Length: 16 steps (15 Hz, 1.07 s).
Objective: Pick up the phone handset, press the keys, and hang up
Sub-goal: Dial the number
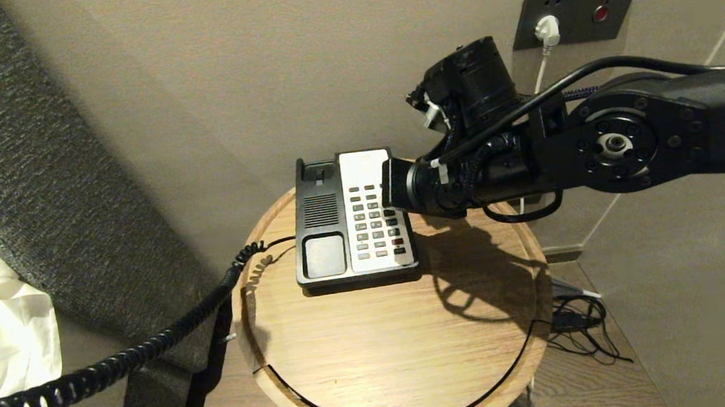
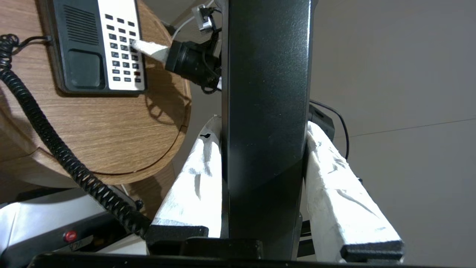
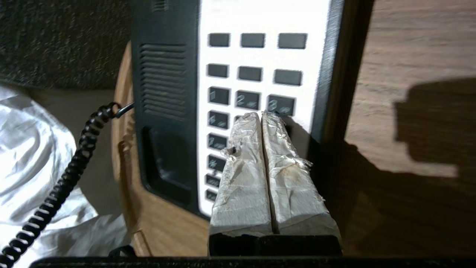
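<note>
Pressing keypad keys (image 3: 247, 100), right gripper (image 3: 261, 115) fingers together, left gripper (image 2: 260, 141) clamping phone handset (image 2: 266, 93), cradle vacant

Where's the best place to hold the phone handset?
On the straight middle bar of the handset, with one finger on each long side, as the left pincer has it: that stretch is narrow and flat-sided.

Small print on keys blurred, unreadable

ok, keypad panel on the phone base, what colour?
White keypad panel with dark keys; clearest in the right wrist view.
</note>
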### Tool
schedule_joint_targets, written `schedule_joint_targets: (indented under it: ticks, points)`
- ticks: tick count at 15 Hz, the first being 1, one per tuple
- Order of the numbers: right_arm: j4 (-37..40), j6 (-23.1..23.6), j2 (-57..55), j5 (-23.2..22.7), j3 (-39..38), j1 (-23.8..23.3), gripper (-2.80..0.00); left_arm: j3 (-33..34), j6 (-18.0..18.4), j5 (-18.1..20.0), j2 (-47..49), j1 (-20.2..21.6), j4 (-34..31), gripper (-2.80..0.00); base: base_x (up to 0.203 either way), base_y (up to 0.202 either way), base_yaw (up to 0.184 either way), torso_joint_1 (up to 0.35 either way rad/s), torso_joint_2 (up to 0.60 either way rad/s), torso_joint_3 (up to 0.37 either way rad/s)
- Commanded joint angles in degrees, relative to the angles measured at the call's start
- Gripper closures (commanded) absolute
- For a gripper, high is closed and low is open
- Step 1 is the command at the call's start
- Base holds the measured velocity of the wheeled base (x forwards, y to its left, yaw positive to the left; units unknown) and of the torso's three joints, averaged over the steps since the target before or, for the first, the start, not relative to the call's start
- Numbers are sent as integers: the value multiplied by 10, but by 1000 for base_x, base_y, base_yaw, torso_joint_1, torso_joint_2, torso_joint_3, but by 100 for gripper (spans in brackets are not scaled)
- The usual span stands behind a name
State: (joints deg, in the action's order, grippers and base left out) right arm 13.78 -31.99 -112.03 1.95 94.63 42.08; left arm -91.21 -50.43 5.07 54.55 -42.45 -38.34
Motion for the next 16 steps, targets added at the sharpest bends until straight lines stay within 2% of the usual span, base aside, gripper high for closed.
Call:
schedule_joint_targets:
  ticks: [1,16]
  points:
    - [1,-2,-8,0,7,-11,0,4,-3,-1,-3,0,-2,0,0,0,0,0,0,0]
    - [0,-1,-18,0,0,-18,0,4,-3,0,-3,4,-2,0,0,0,0,0,0,0]
